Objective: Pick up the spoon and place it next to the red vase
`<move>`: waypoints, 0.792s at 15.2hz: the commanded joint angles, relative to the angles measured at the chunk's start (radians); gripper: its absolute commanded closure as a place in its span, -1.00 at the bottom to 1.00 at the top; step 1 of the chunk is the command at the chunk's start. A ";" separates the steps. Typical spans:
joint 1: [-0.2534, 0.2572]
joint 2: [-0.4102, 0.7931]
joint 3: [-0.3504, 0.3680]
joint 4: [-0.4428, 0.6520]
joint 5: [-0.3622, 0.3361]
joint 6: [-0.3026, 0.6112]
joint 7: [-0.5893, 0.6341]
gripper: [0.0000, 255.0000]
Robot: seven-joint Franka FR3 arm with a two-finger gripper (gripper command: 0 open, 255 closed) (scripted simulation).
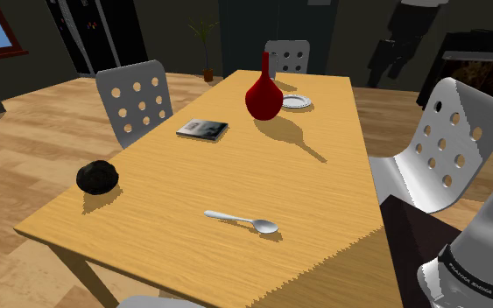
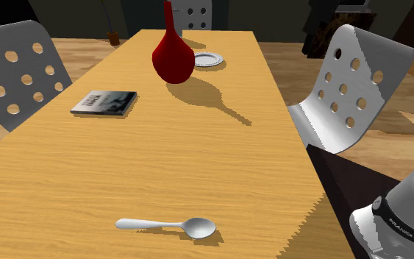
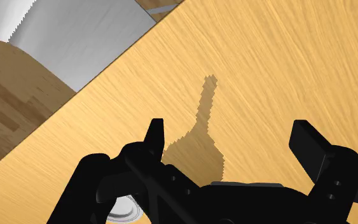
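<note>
Lying on table (image 1: 192, 175) well apart from red vase (image 1: 263, 96), spoon (image 1: 244, 220); hand (image 3: 229, 130) spread wide, empty, facing bare table

Table (image 1: 192, 179) with spoon (image 1: 240, 220), vase (image 1: 264, 96), book (image 1: 202, 129), plate (image 1: 297, 102)

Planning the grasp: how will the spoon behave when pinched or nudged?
The spoon looks rigid and light. Lying flat on the table, it would probably slide, not roll. Its thin, glossy handle might slip in a pinch.
</note>
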 commanded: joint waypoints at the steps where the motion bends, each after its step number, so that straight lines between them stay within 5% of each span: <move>1: 0.000 0.000 0.000 0.000 0.000 0.000 0.000 -1.00; 12: 0.111 0.120 0.112 -0.145 0.116 0.287 0.060 -1.00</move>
